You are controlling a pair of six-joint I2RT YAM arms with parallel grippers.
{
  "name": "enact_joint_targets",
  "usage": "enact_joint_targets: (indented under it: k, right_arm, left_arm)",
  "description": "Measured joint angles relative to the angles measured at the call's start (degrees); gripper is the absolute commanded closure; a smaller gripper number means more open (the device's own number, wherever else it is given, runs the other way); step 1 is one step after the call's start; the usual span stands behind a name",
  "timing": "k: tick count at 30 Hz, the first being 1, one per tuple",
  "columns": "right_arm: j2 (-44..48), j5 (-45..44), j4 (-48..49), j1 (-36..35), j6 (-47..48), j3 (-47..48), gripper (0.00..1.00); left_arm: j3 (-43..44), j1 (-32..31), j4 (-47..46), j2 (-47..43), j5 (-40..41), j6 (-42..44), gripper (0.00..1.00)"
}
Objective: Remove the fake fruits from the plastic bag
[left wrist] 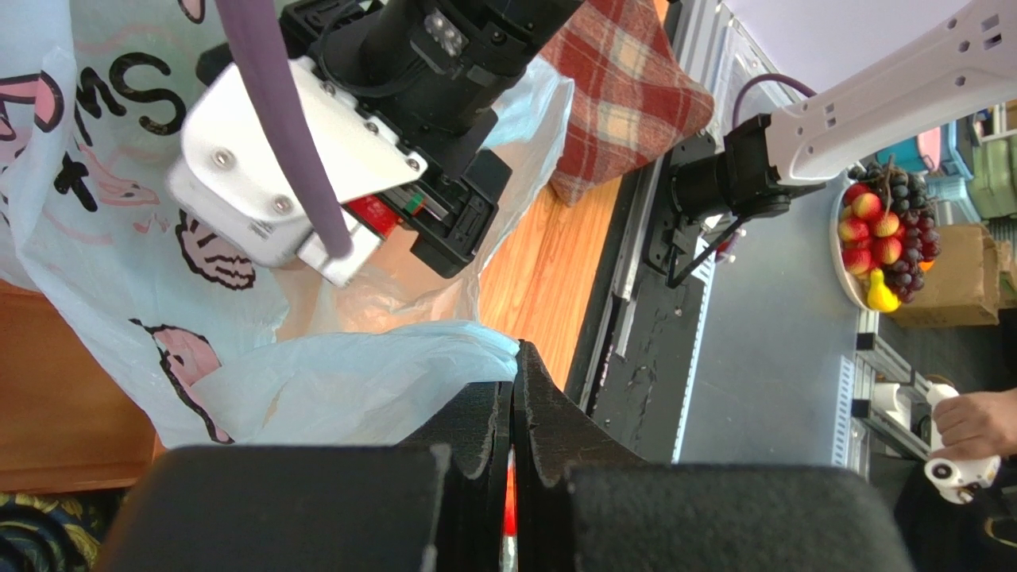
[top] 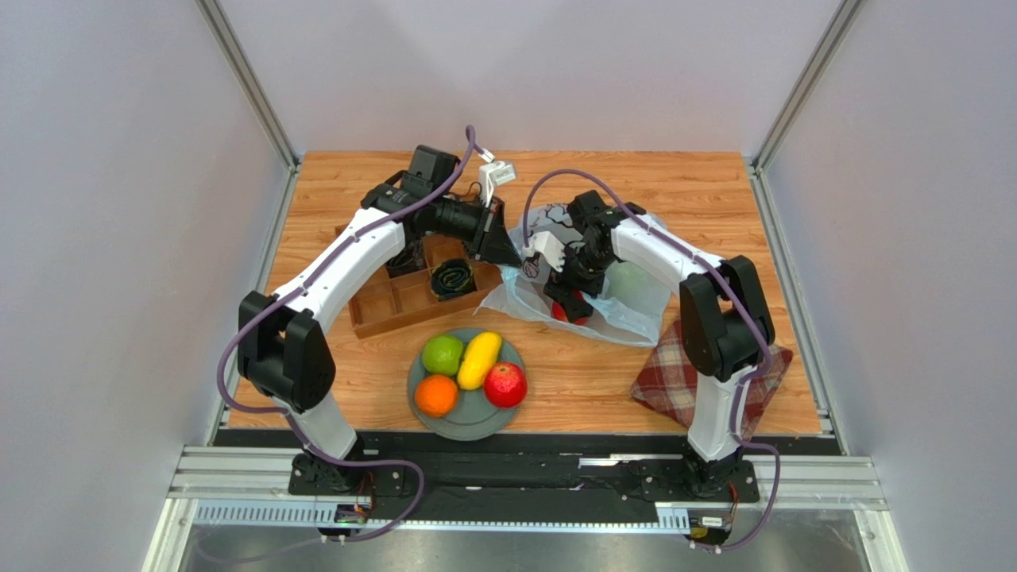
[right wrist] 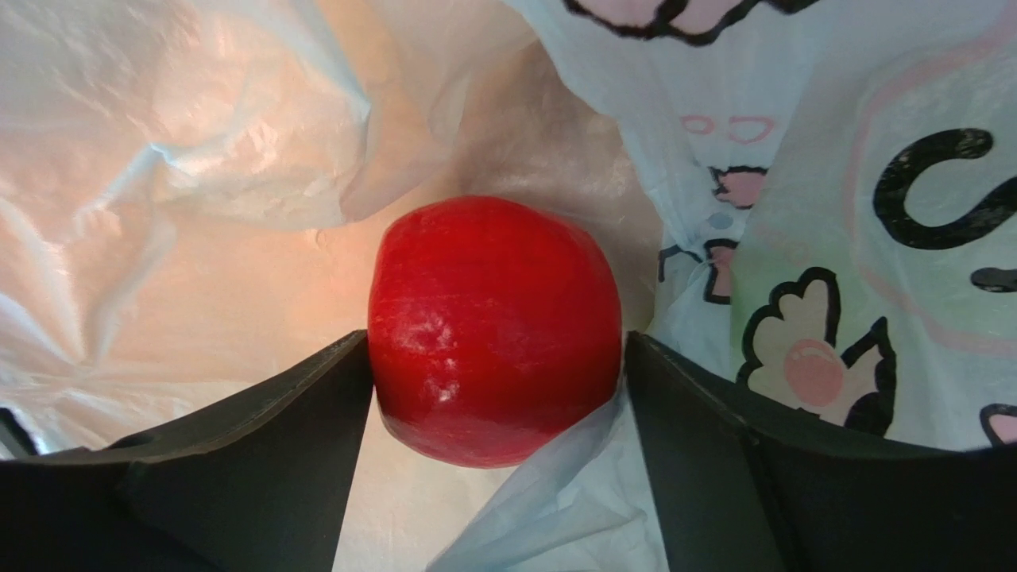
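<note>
Above the wooden table, my left jaws are clamping the plastic bag by its rim while my right jaws are straddling the red apple inside it, though I cannot tell if they are gripping, and bag film caught alongside is probably threatening a slip.

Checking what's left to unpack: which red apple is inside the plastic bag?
The red apple in the right pincer, inside the plastic bag; the other apple lies on the grey plate.

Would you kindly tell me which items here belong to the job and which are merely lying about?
Job: translucent pale-blue plastic bag; glossy red plastic apple inside it; grey plate holding four plastic fruits.
Lying about: red plaid cloth; wooden compartment tray.
</note>
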State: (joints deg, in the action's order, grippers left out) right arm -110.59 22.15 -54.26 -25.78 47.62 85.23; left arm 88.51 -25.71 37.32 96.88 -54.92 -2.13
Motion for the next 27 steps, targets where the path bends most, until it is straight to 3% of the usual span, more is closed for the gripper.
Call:
enact_joint_targets:
  k: [8,21,27]
  right_arm:
    - [2.56,1.11,-0.96,0.09,-0.04,-0.09,0.39]
    - [29.18,11.8,-4.87,-0.24,-0.72,1.88,0.37]
    - [32.94,15.13,-6.95,-11.91,-0.68,-2.91,0.33]
  left_arm:
    - [0.0,0.0,-0.11,0.92,0.0,0.0,1.0]
    - [1.09,2.47,-0.24,3.23,1.53,0.11,1.0]
    - [3.96,3.43,-0.42,5.03,1.6,0.92,1.0]
